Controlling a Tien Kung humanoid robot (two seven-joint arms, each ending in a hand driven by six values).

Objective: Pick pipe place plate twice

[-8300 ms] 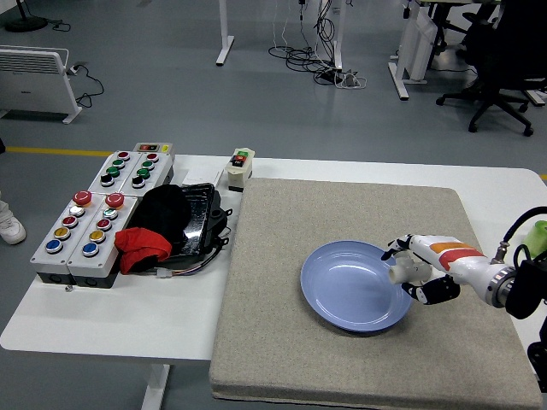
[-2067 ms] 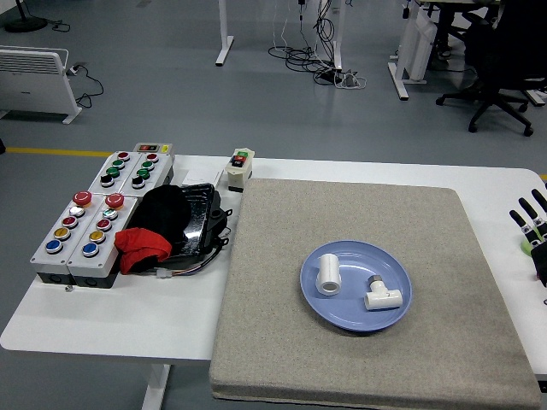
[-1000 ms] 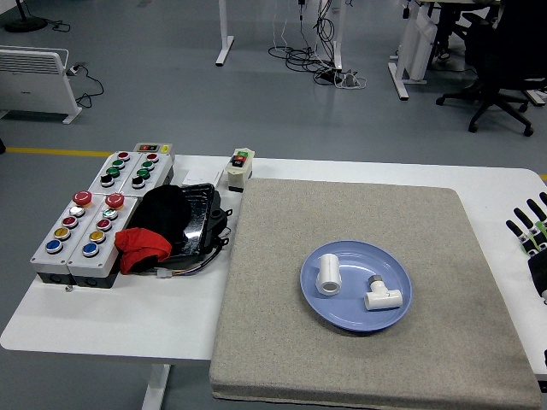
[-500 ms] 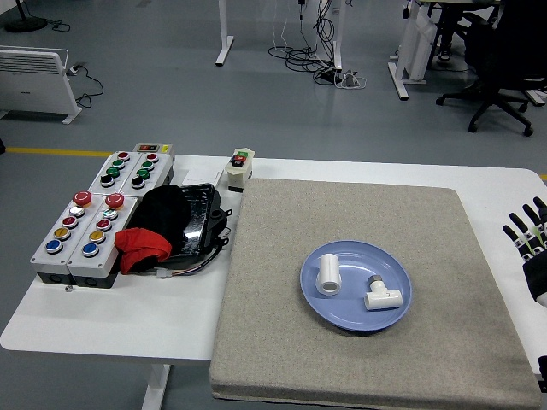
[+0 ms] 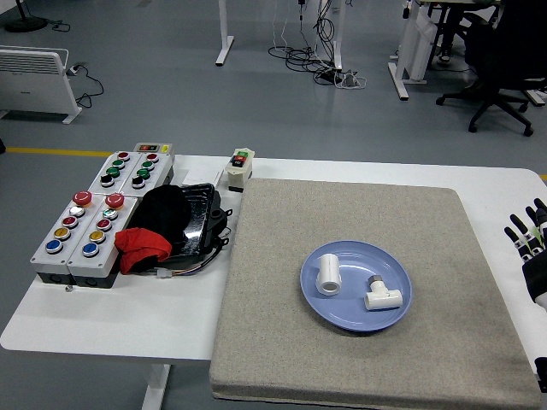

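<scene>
A blue plate (image 5: pixel 355 314) lies on the grey mat (image 5: pixel 367 213). Two white pipe pieces lie in it: a short straight coupling (image 5: pixel 329 273) on the left and a T-shaped fitting (image 5: pixel 382 295) on the right. My right hand (image 5: pixel 533 239) is at the picture's right edge, well right of the plate, with its black fingers spread and holding nothing. My left arm is out of view.
Grey button boxes (image 5: pixel 90 218) with coloured buttons stand at the table's left. A black tray (image 5: pixel 192 222) with black and red cloth (image 5: pixel 141 243) sits beside them. A small switch box (image 5: pixel 240 168) stands at the mat's far left corner.
My right hand let go of the T-shaped fitting in the plate and drew back to the right edge. In the last second it has barely shifted.
</scene>
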